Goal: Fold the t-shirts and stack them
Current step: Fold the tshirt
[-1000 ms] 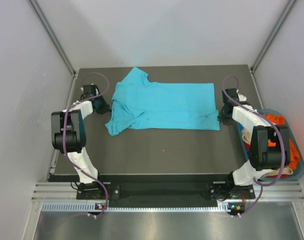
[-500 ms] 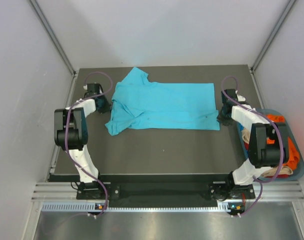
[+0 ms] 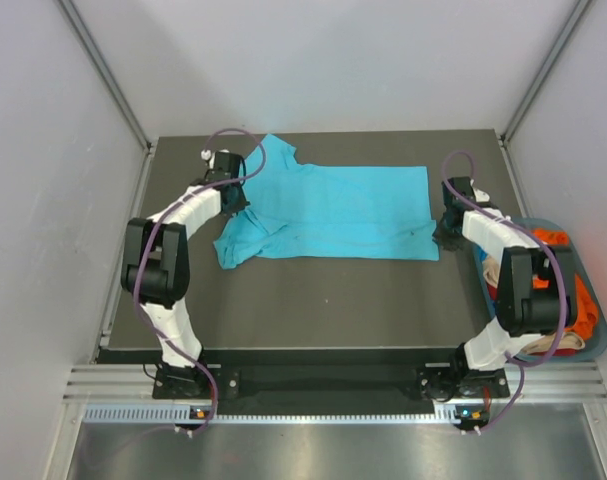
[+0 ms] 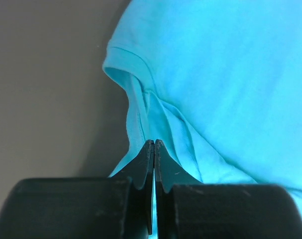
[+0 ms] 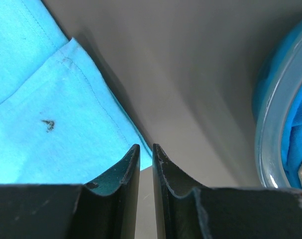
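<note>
One change: the left gripper [image 3: 233, 195], in from the counter's [image 3: 333, 300] left edge, now pinches with closed jaws the turquoise t-shirt [image 3: 333, 210] spread toward the far edge; right gripper [image 3: 445, 232] at hem, grip indeterminable; fold likely imminent.

Overhead wide; wrist cameras close, sharing turquoise t-shirt [image 3: 333, 210]

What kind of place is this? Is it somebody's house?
Probably a robot lab, not a house: left arm and right arm bolted to a dark table, plain white walls, a turquoise t-shirt laid out for folding.
</note>
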Motion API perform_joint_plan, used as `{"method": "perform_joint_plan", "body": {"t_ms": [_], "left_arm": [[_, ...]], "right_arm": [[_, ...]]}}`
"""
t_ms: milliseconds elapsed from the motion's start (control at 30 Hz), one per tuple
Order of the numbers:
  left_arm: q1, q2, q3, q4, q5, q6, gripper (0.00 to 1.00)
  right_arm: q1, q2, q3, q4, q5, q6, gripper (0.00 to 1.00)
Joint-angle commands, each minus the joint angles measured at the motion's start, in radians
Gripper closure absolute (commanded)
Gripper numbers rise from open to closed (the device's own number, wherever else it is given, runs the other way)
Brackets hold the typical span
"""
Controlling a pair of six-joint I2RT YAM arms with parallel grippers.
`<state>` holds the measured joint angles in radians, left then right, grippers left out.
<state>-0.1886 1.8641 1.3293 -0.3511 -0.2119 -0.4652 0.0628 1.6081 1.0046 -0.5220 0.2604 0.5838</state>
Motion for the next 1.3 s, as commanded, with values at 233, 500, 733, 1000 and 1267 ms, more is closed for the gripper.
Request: {"method": "perform_joint_plan", "body": {"t_ms": [233,500,733,1000,1267], "left_arm": [[0.017,0.061,0.128,-0.13,0.055,0.063,0.69],[0.181,-0.02,0.157,-0.18,0.296,0.105,0.61],[0.218,0.035,0.142,-0.054,0.324,0.145,0.67],[0.245,0.116,0.122,0.077,0.362,0.187,0.67],[0.244,0.175,0.104,0.122,0.364,0.208,0.69]], "right_arm": [[0.002,-0.088,0.063,-0.038,0.0,-0.007,0.83],[0.005,-0.117,0.086,-0.055,-0.012,-0.012,0.83],[0.006,-0.114,0.089,-0.05,-0.023,-0.009,0.83],[0.006,-0.103,0.101,-0.05,-0.004,-0.018,0.83],[0.005,-0.111,0.1,-0.059,-0.012,-0.003,0.83]]}}
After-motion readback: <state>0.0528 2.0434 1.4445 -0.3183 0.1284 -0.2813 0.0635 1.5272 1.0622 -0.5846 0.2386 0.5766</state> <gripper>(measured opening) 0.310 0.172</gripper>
